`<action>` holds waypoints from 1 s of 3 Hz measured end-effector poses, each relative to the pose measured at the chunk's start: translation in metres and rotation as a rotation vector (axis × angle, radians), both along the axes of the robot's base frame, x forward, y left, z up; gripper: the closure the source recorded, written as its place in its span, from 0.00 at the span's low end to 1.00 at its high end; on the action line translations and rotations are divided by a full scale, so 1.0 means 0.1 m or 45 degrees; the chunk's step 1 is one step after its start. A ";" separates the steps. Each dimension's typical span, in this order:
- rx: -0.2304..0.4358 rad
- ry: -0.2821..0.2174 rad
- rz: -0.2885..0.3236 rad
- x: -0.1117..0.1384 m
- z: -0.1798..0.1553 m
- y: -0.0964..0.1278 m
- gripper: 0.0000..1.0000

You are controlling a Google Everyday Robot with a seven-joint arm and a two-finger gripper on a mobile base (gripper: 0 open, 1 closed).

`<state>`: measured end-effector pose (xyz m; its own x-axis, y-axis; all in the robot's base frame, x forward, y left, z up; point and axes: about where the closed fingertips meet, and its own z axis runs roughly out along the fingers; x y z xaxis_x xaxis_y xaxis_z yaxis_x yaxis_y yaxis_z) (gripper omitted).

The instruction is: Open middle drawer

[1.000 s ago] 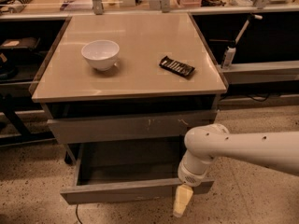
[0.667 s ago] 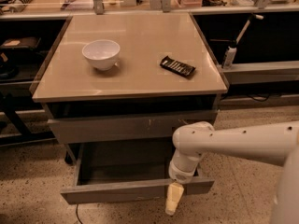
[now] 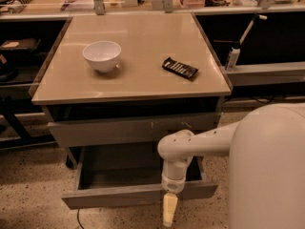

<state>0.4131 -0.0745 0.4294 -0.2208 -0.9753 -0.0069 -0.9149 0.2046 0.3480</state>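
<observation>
The middle drawer (image 3: 119, 196) is the low, wide grey drawer with a plain slanted front. It stands pulled out well beyond the cabinet, and its dark inside shows. My gripper (image 3: 170, 210) hangs from the white wrist, pointing down, right in front of the drawer's front panel a little right of its middle. Its pale yellow tip reaches below the panel's lower edge toward the floor. Above the drawer sits the taller grey front with white scratch marks (image 3: 128, 129), which is pulled out partway.
A white bowl (image 3: 102, 55) and a flat black packet (image 3: 180, 67) lie on the beige tabletop (image 3: 143, 32). My bulky white arm (image 3: 269, 171) fills the lower right. Dark shelving flanks the cabinet on both sides. Speckled floor lies in front.
My gripper has moved left along the drawer's front panel, and my arm now fills more of the lower right. The drawer stays pulled out the same amount.
</observation>
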 end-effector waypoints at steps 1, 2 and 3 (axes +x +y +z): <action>-0.042 0.074 0.027 -0.13 -0.17 -0.03 0.00; -0.047 0.110 0.028 -0.25 -0.19 -0.06 0.00; -0.041 0.135 0.025 -0.55 -0.03 -0.17 0.00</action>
